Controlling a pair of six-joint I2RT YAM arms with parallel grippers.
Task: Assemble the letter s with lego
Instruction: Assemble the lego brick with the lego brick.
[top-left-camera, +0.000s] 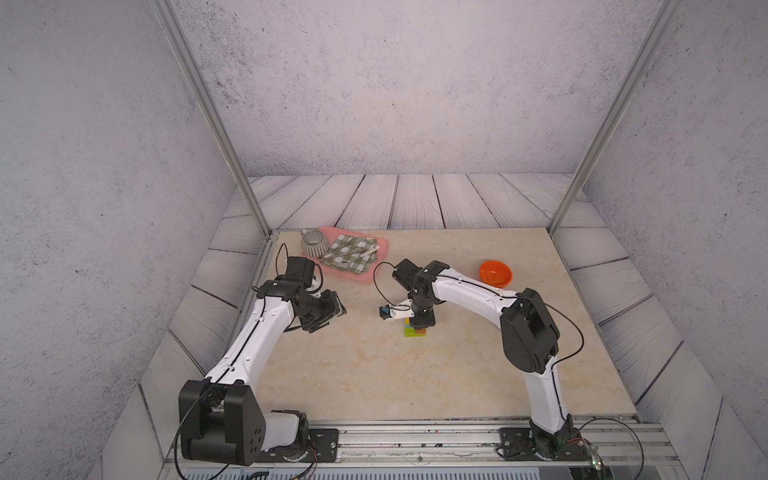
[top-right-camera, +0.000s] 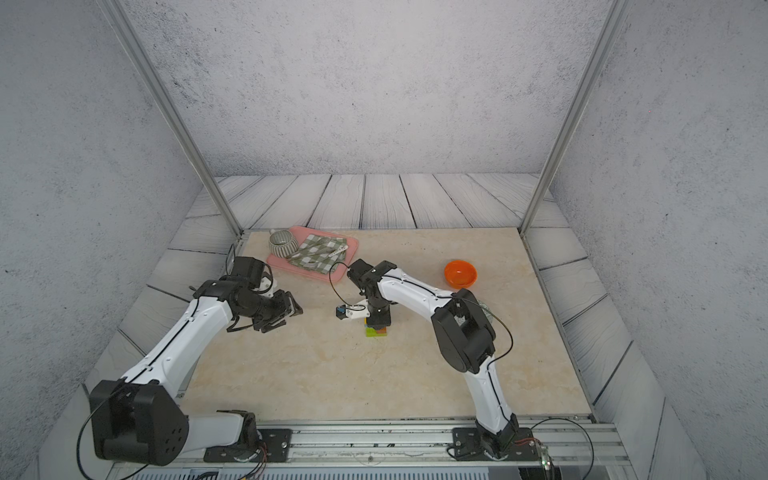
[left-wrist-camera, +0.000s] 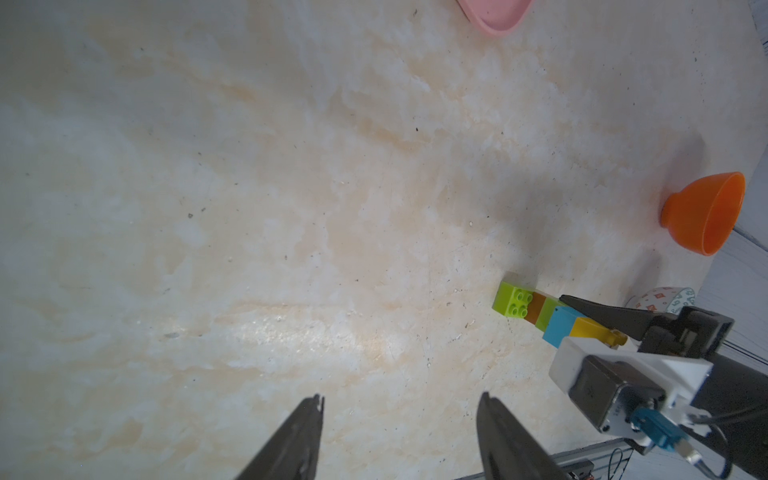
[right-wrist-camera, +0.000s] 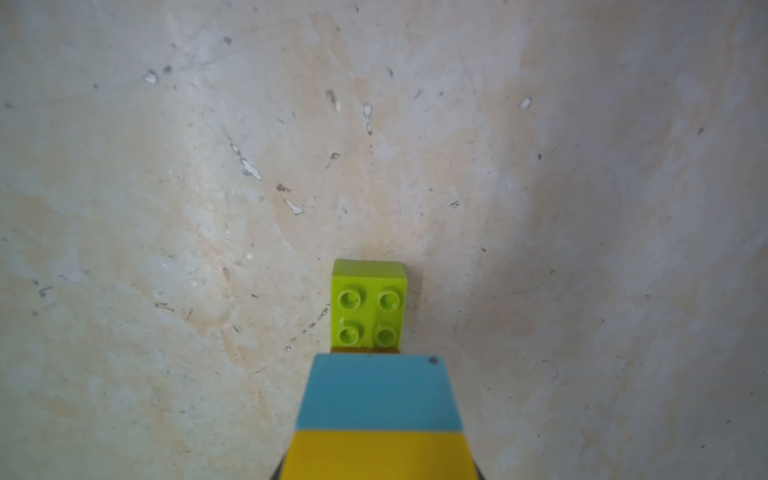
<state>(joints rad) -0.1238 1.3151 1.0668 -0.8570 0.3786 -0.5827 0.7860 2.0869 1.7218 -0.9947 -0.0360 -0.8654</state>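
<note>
The right gripper (top-left-camera: 420, 323) clamps the yellow brick (right-wrist-camera: 378, 455) atop the letter s (left-wrist-camera: 536, 309). Press straight down, evenly. At its nine o'clock, the left gripper (left-wrist-camera: 402, 398) gapes empty.

Tabletop (top-left-camera: 374, 374) with bricks (top-left-camera: 415, 331), bowl (top-left-camera: 494, 282), tray (top-left-camera: 368, 275)

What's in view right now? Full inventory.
lego stack: 1, yellow, blue, green, brown on lime-green base, table centre
bowl: 1, orange, far right
tray: 1, pink, far left
cup: 1, grey striped, on tray
cloth: 1, green-white checked, on tray
utensil: 1, white, on cloth
round object: 1, white with red marks, behind right arm, kind unclear
table: 1, beige marble
left tool: 1, black, open, empty
right tool: 1, black, shut on stack's yellow top
</note>
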